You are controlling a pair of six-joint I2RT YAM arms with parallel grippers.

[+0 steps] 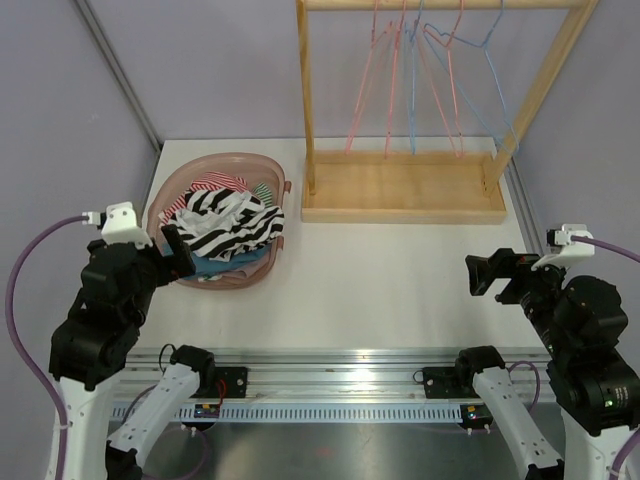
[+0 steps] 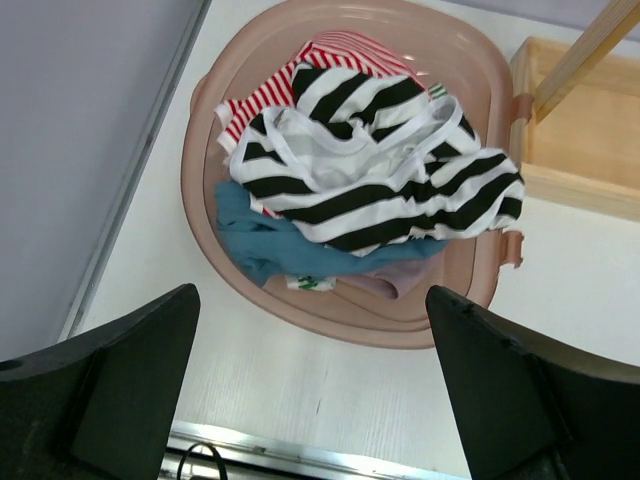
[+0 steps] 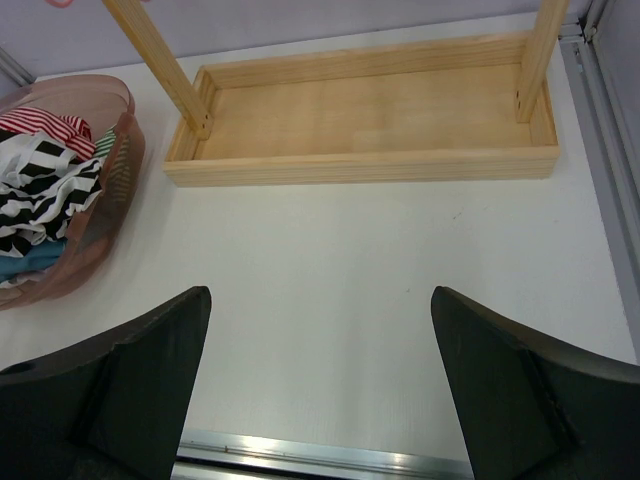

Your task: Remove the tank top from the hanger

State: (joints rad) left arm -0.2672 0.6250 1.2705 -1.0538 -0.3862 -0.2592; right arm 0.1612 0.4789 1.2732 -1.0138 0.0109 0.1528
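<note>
Clothes (image 1: 230, 225) in basket (image 1: 172, 190) at table's (image 1: 380, 290) left, rack (image 1: 400, 192) behind and right, hangers (image 1: 437, 90) on its rail (image 1: 440, 4)

Lilac walls (image 1: 200, 60), white table (image 1: 380, 280), even light.

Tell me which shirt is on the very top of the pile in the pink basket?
The black-and-white striped garment. It lies over the red-and-white striped cloth and the blue cloth in the round pink plastic basket.
</note>
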